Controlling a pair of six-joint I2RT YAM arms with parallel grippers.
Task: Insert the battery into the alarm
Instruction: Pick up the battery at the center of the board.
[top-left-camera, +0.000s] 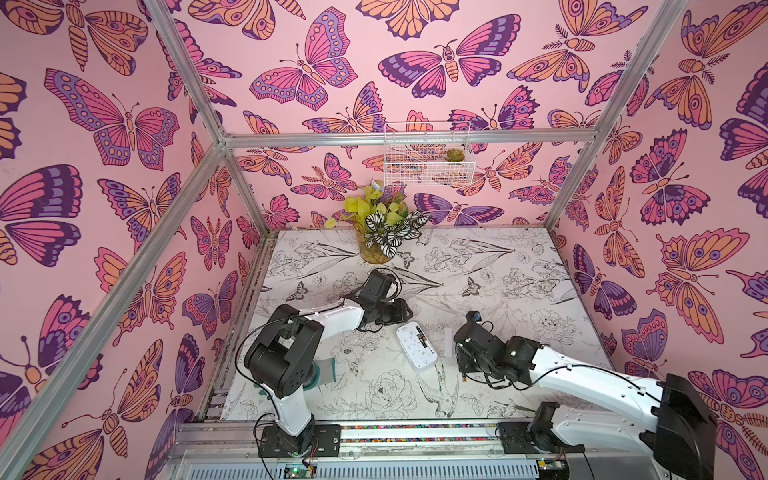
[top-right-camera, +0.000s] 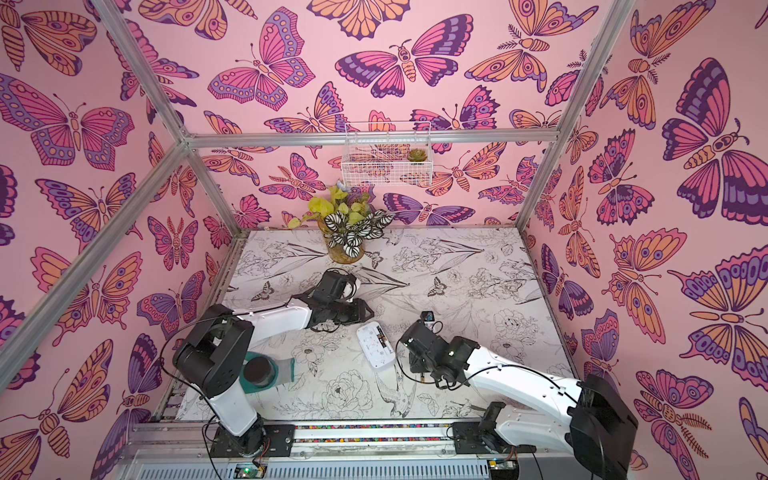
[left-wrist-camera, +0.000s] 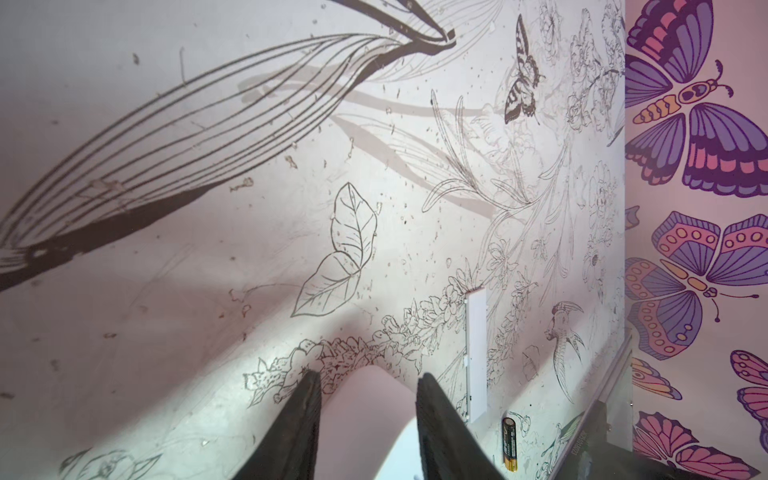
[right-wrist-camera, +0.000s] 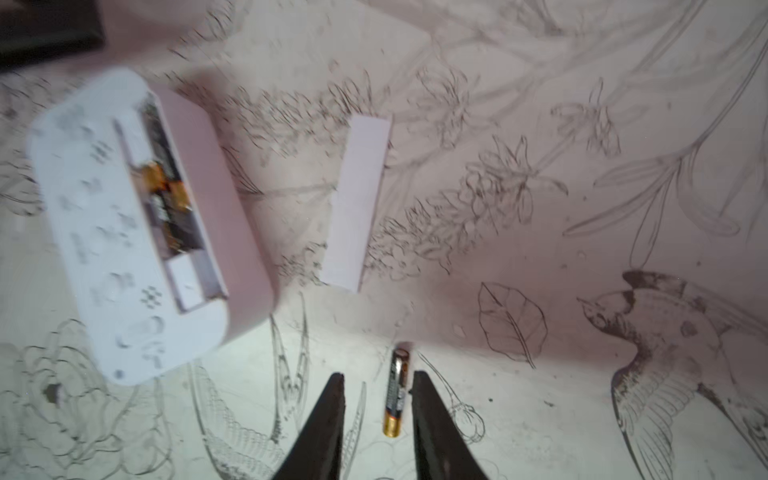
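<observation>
The alarm is seen lying back-up on the table, between the two arms, and every other place is given from it. Its battery compartment is found uncovered: the cover is laid flat just beside the alarm, on the side toward the right arm, and is not touching it. Inside the compartment, gold-and-black cells are made out along part of its length, while one end is seen bare and white; the count cannot be settled through the blur. A loose battery is found on the table near the alarm, just past one end of the cover and apart from both.

The right gripper is held low over that battery with its jaws parted wider than the cell. The battery is seen lying between the fingers, close to one of them, and is not clamped. The left gripper is placed at the end of the alarm that points away from the loose battery, its jaws likewise parted. A pale rounded edge, probably the alarm's, is seen between them, but no grip on it is seen.

The task is judged partly done: the compartment is opened and some cells are seated. The loose battery is yet to be picked up, carried to the bare end of the compartment and pressed in
</observation>
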